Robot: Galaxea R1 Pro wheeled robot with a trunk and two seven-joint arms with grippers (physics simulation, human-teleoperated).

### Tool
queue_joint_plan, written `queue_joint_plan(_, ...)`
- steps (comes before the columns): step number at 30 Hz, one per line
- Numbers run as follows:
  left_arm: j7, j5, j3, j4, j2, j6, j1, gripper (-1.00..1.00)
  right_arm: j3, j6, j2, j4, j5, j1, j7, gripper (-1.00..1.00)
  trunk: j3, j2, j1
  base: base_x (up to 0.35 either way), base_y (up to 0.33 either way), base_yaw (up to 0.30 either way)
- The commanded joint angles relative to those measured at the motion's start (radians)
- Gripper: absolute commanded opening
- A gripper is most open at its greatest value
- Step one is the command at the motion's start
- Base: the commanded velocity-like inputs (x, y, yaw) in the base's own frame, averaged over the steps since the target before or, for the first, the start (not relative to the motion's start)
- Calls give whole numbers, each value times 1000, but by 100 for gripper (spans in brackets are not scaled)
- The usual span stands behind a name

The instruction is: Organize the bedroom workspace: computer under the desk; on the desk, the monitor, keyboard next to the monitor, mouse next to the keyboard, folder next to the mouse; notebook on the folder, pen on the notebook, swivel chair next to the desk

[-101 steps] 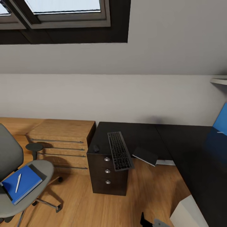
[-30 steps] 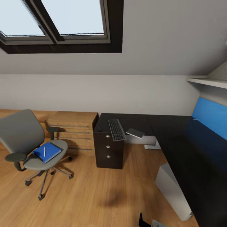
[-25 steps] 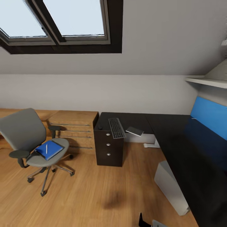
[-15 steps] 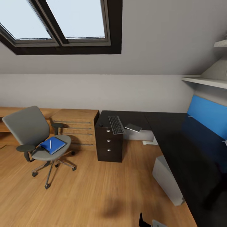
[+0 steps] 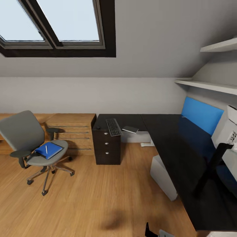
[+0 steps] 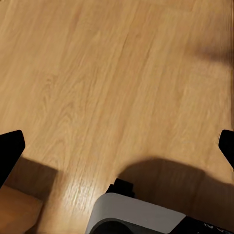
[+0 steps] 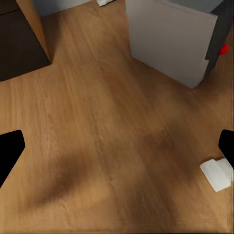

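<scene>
The grey swivel chair (image 5: 23, 135) stands at the left on the wood floor. The blue folder (image 5: 49, 150) lies on its seat, with the pale pen (image 5: 46, 149) on top. The keyboard (image 5: 113, 127) and a small dark mouse (image 5: 97, 127) lie on the black drawer unit (image 5: 107, 149). Right of the keyboard, the dark notebook (image 5: 130, 129) sits at the front edge of the black top. The black desk (image 5: 174, 148) runs down the right side. The monitor (image 5: 228, 138) stands on it at the far right on a black stem. The grey computer (image 5: 163, 177) is under the desk. My left gripper (image 6: 117, 146) and right gripper (image 7: 117, 146) hang open over the bare floor.
A low light-wood chest of drawers stands between the chair and the drawer unit. A blue panel (image 5: 201, 115) lines the desk's back edge under white wall shelves (image 5: 210, 86). The computer's grey side (image 7: 170, 39) and a white desk foot (image 7: 217, 174) show in the right wrist view.
The camera has pulled back and turned right, so the whole scene has shrunk and shifted left. The monitor has come into view. No object has moved.
</scene>
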Motion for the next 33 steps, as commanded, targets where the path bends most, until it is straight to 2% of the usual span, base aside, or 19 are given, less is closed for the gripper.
queue_joint_plan(1,0,11,2,0,-1,-5,0,100,5,-3,0,1,-5,-1,-3,100,-1,-1,0,-43,0,-260)
queue_joint_plan(16,1,11,3,0,1,-7,0,100,5,-2,1,1,-5,-1,-3,100,-1,-1,0,-16,-1,-266)
queue_joint_plan(25,1,10,2,0,1,-8,0,100,5,0,2,1,21,-1,-3,100,-2,-1,0,-226,-151,-260)
queue_joint_plan(29,1,9,2,2,1,-7,0,100,6,4,2,2,23,-1,-3,100,-4,-1,0,-274,-203,-78)
queue_joint_plan(33,1,9,2,3,2,-7,0,100,5,4,1,9,24,-1,-3,100,8,27,-15,-276,-185,-20)
